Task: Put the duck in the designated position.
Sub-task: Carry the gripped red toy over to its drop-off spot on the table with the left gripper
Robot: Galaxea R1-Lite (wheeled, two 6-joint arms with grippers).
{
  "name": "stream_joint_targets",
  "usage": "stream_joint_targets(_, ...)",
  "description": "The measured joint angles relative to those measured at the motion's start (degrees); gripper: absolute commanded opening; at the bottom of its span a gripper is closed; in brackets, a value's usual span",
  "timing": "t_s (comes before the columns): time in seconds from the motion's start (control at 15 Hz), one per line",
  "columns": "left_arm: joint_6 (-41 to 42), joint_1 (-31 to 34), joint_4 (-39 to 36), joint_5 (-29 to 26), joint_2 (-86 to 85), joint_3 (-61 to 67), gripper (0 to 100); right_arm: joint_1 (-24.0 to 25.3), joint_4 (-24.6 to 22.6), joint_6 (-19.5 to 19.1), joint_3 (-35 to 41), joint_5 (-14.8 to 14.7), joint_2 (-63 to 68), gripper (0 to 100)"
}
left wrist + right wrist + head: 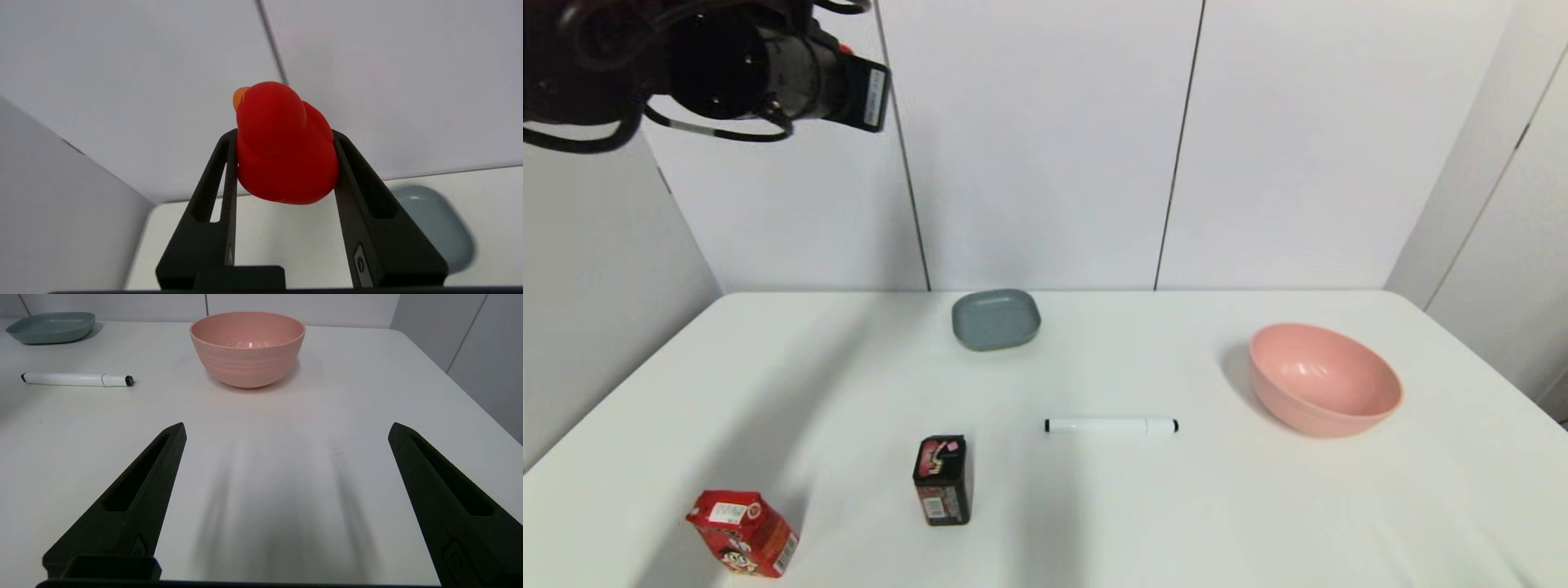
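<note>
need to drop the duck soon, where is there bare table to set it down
The left gripper holds the duck high. Bare table lies between the grey dish and the red carton, and in front of the pink bowl. It is tighter between the dark box and the marker.

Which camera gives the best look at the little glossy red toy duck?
The left wrist view: the glossy red toy duck fills it, clamped in the left end effector. The head and right wrist views show no duck.

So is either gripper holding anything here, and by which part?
The left gripper holds the duck by the sides of its body, head clear above the fingers. The right gripper is open over the table, holding nothing.
</note>
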Motion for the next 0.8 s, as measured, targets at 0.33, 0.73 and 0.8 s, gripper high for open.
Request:
stream_joint_targets(0.33,1.5,8.2,-3.7,-29.6,-1.7,7.8,0,0.0,0.0,0.0,0.0,0.0,0.0,100)
stream_joint_targets(0.73,-5.1,8.3,-22.3,-54.7,2.1,30.4,0,0.0,0.0,0.0,0.0,0.0,0.0,100)
stream_joint_targets(0.8,-6.2,7.7,-24.2,-55.7,3.9,31.5,0,0.0,0.0,0.0,0.0,0.0,0.0,100)
